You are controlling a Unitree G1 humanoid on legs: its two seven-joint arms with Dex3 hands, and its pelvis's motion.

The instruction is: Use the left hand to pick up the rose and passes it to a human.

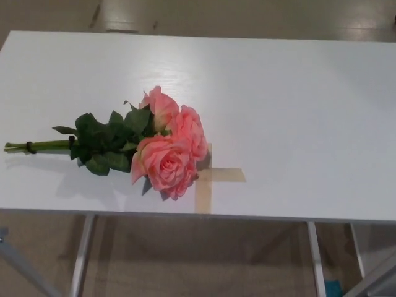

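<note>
The rose (167, 148) bunch is lying flat on the white table (297, 111), its blooms resting against the tape cross (213, 179) and its stems pointing away to the left of it. Neither robot hand is showing, so I cannot tell their state; the left one would do best closing on the bare stems, sparing the petals. I am counting three pink blooms, one bundle and one cross.

A bunch of pink roses (168, 147) lies flat on the white table (297, 105), near its front edge, blooms right, green stems pointing left, leaves mid-stem.
</note>
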